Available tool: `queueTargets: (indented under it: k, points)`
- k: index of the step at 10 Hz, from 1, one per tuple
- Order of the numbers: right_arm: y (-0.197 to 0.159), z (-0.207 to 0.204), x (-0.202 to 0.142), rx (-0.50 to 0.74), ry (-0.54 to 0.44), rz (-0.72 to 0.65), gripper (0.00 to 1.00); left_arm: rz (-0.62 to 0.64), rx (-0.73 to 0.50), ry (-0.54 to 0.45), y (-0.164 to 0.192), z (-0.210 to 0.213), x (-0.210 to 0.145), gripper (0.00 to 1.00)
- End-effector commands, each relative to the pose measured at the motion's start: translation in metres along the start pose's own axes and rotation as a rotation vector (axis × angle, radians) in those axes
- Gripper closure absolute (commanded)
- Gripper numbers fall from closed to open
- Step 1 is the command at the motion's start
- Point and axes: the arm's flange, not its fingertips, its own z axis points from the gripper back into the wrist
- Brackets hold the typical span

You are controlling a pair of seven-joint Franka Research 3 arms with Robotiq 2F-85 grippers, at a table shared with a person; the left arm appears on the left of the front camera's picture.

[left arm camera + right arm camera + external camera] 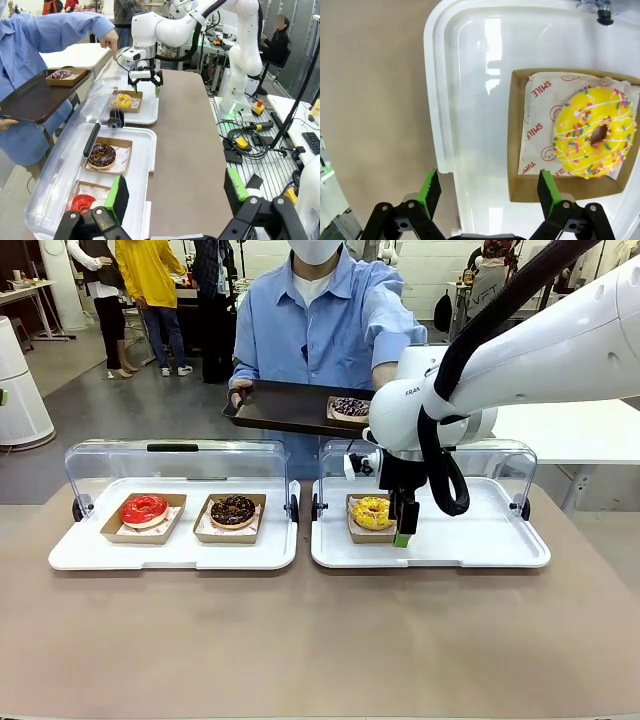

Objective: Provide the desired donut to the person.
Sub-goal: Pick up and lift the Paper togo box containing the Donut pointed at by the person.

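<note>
A plain tan table (300,640) fills the near ground. Past it lie a grey floor, white tables and a bystander in a yellow jacket (148,270). Two flat white plastic trays sit side by side, the left tray (70,555) and the right tray (480,550), each with a clear domed lid swung up at the back. There are four donuts, each in its own brown card tray: a red-iced donut (144,509) and a chocolate-sprinkled donut (233,509) on the left tray, a yellow-iced donut with coloured sprinkles (372,512) on the right tray, and a dark sprinkled donut (350,406) on the dark brown serving tray (280,405) held by the person in the light blue shirt (320,330). The left gripper (177,190) hangs with jaws spread and empty; the red-iced donut lies just outside its left finger and the chocolate one ahead of it. The right gripper (488,190) is low over the right tray, jaws released and holding nothing. The yellow-iced donut lies ahead of its right-hand finger, with its card tray's corner reaching into the gap between the jaws.
</note>
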Motion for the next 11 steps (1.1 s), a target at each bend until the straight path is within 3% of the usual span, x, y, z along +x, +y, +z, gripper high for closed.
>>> queueTargets:
  k: [1, 11]
  points:
    - [-0.002, -0.009, -0.009, -0.010, 0.007, 0.010, 0.00, -0.003, -0.003, -0.003, -0.002, 0.001, 0.001, 0.00]
    - [-0.021, -0.025, -0.020, -0.030, 0.015, -0.013, 0.00, -0.003, -0.003, -0.003, -0.002, 0.001, 0.001, 0.00]
